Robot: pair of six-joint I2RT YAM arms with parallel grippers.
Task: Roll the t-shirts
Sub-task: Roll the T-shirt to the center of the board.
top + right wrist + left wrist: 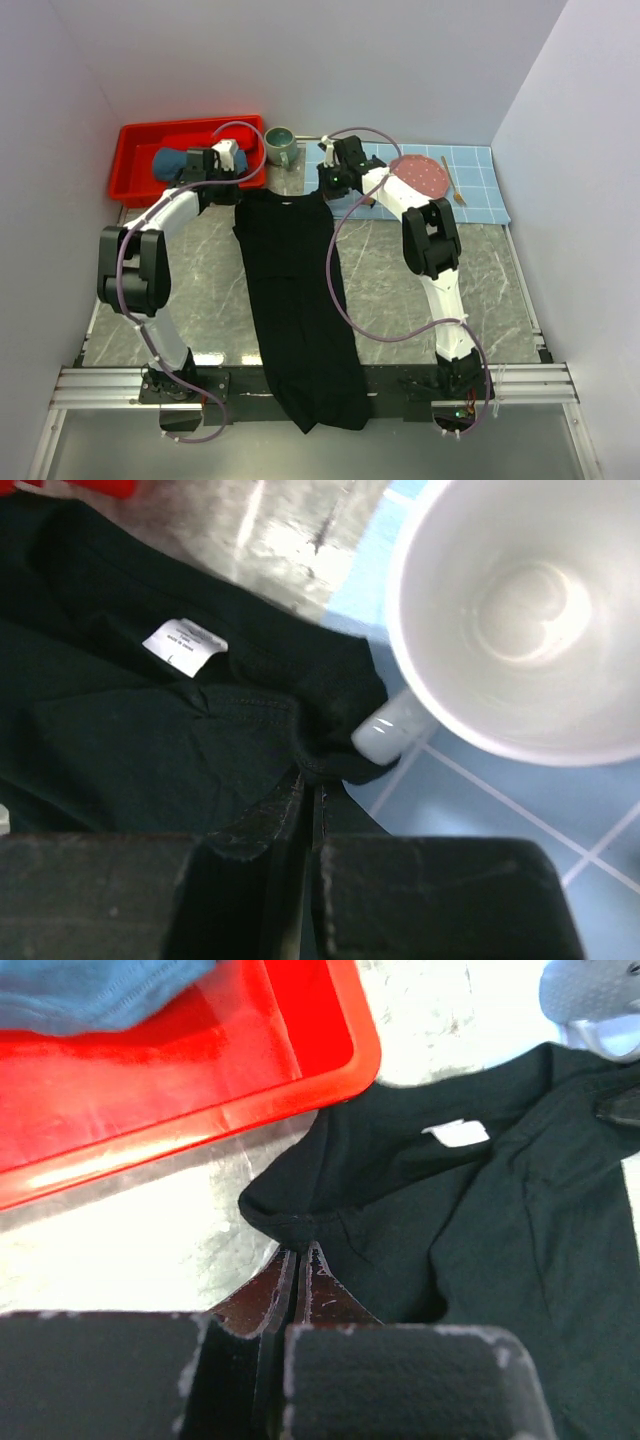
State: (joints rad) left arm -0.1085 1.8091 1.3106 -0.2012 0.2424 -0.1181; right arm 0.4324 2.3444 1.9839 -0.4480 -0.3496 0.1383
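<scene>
Left wrist view: the left gripper [298, 1255] is pinched shut on a fold at the far left corner of the black t-shirt [500, 1220]. That corner is bunched up right at the fingertips, just off the near rim of the red tray [300, 1090]. The right gripper [308, 780] is likewise clamped on the shirt's far right corner. The cloth puckers there against the handle of a white-lined mug [520, 610], which stands on the blue-checked placemat [480, 810]. The shirt's white neck label [183, 643] lies face up between the two grips.

From the top external view, the black shirt is folded into a long narrow strip down the middle of the marble-patterned table [480, 290]. Its neck end lies at the far side between the two wrists, and its hem hangs over the near edge between the arm bases. Both arms reach forward to the far end, elbows bent and pushed outward, wrists turned inward towards the collar. The slate-blue rolled t-shirt [170, 160] lies in the red tray, beside the left wrist. A pink plate [422, 175] sits on the placemat beyond the right forearm.
</scene>
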